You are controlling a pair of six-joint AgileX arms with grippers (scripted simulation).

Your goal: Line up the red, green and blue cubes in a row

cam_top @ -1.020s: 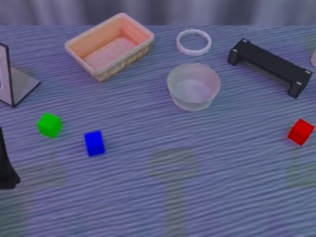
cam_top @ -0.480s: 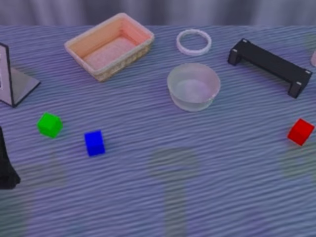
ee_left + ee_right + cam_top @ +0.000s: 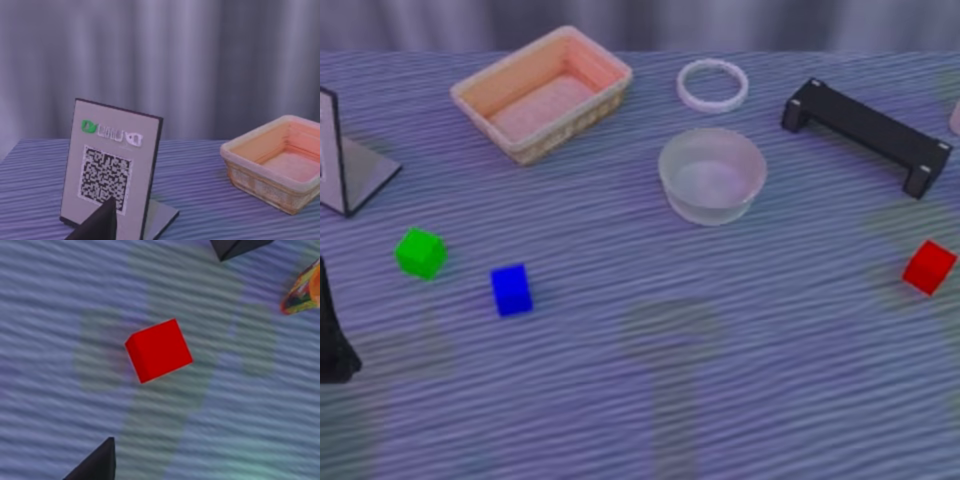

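The red cube (image 3: 929, 266) lies near the table's right edge. The green cube (image 3: 421, 252) and the blue cube (image 3: 510, 289) lie apart at the left. In the right wrist view the red cube (image 3: 158, 350) rests on the cloth straight below my right gripper (image 3: 142, 471), which hangs above it, clear of it. One dark fingertip (image 3: 101, 464) shows, with bare cloth beside it. The right arm itself is outside the top view. My left arm (image 3: 332, 335) is parked at the left edge; its gripper (image 3: 200, 232) shows one fingertip (image 3: 102, 225) and holds nothing.
A wicker basket (image 3: 542, 92), a white ring (image 3: 712, 85) and a clear bowl (image 3: 712, 175) stand at the back. A black bridge-shaped block (image 3: 867, 135) sits back right. A QR sign stand (image 3: 340, 160) is at the left. A colourful object (image 3: 305, 287) lies near the red cube.
The right arm's faint shadow has slid from the front right toward the back, onto the red cube. No cube has moved, and the left arm is still.
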